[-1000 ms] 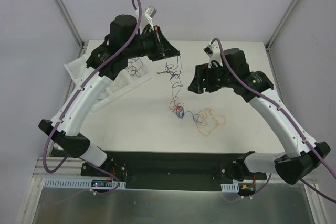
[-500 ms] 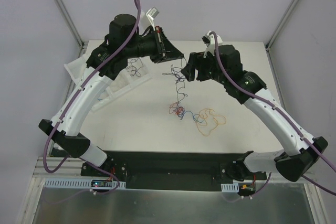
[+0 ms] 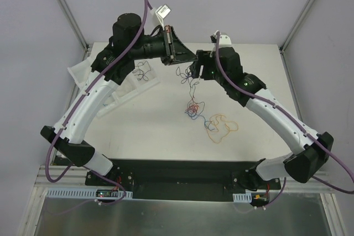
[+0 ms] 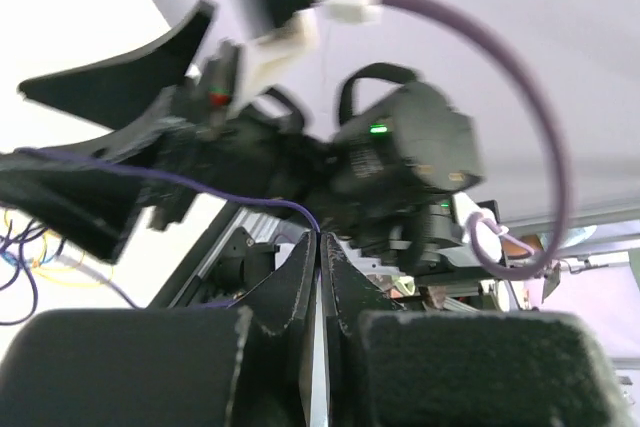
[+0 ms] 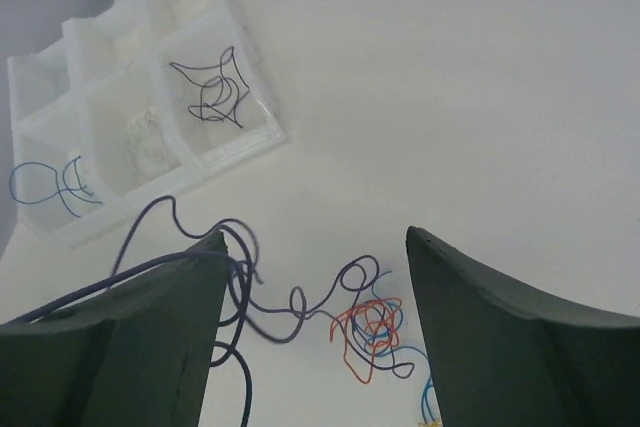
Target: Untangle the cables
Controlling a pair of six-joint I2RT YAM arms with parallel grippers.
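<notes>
My left gripper (image 3: 191, 59) is raised over the back of the table, shut on a thin purple cable (image 3: 188, 84) that hangs down to a small red, blue and purple tangle (image 3: 192, 109). In the left wrist view the purple cable (image 4: 200, 187) runs into the closed fingertips of the left gripper (image 4: 320, 242). My right gripper (image 3: 194, 73) stands open just beside and below it. In the right wrist view the purple cable (image 5: 160, 209) crosses the right gripper's (image 5: 312, 235) left finger, with the tangle (image 5: 368, 332) below. An orange cable (image 3: 221, 126) lies loose to the right.
A white compartment tray (image 3: 119, 89) sits at the table's left. In the right wrist view the tray (image 5: 245, 152) has a black cable (image 5: 215, 92) in one cell and a blue one (image 5: 50, 187) in another. The two grippers are close together.
The right arm has swung left and back, up to the left gripper. The left gripper rose a little, and the tangle was drawn slightly right.
</notes>
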